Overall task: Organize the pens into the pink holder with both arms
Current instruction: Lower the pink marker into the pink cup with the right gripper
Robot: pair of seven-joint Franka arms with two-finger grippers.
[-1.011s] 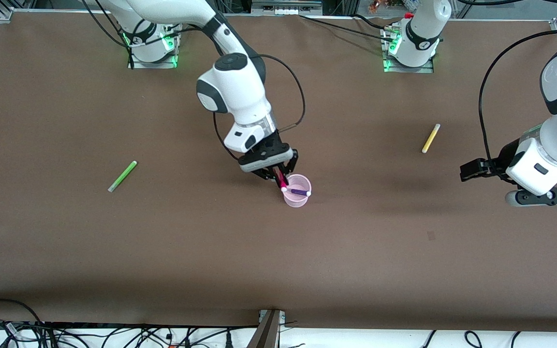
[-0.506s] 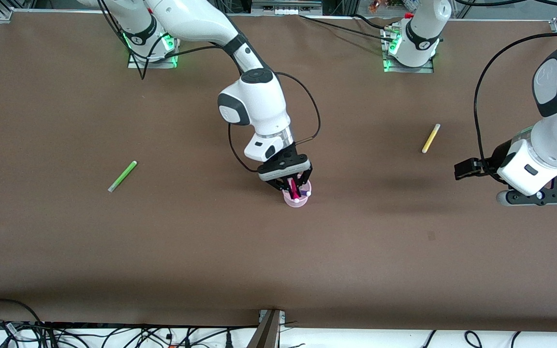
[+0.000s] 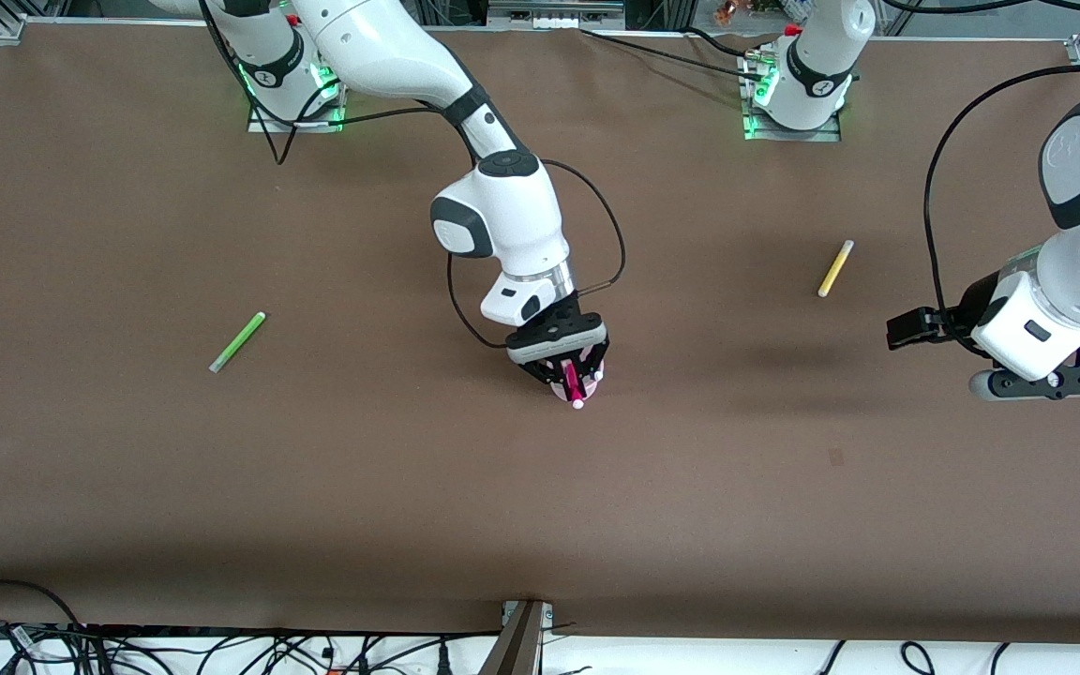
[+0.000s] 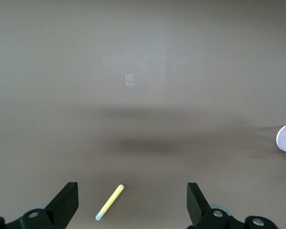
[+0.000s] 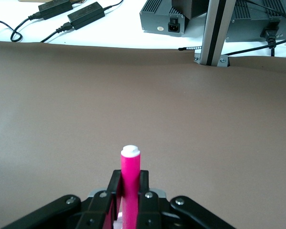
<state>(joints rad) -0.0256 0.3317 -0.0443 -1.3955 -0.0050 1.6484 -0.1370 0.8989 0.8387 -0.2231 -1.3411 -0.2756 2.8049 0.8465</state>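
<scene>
My right gripper (image 3: 570, 375) is shut on the magenta-pink pen (image 3: 575, 386) and holds it right over the pink holder (image 3: 591, 386), which it mostly hides. The pen's pale end (image 3: 577, 404) points toward the front camera. In the right wrist view the pen (image 5: 130, 179) sticks out between the shut fingers (image 5: 115, 183). The dark purple pen is hidden. The yellow pen (image 3: 835, 268) lies toward the left arm's end. My left gripper (image 3: 1042, 381) hangs open and empty over the table near it; in the left wrist view the yellow pen (image 4: 109, 202) lies below, between the open fingers (image 4: 66, 200). The light green pen (image 3: 237, 341) lies toward the right arm's end.
A small pale patch (image 3: 835, 457) marks the brown table (image 3: 409, 487) nearer the front camera than the yellow pen. Cables and power bricks (image 5: 86, 14) lie past the table's front edge, beside a metal post (image 3: 521, 637).
My right gripper has carried the magenta-pink pen from the holder's rim to right over it, covering the holder and the purple pen inside. My left arm has shifted only slightly.
</scene>
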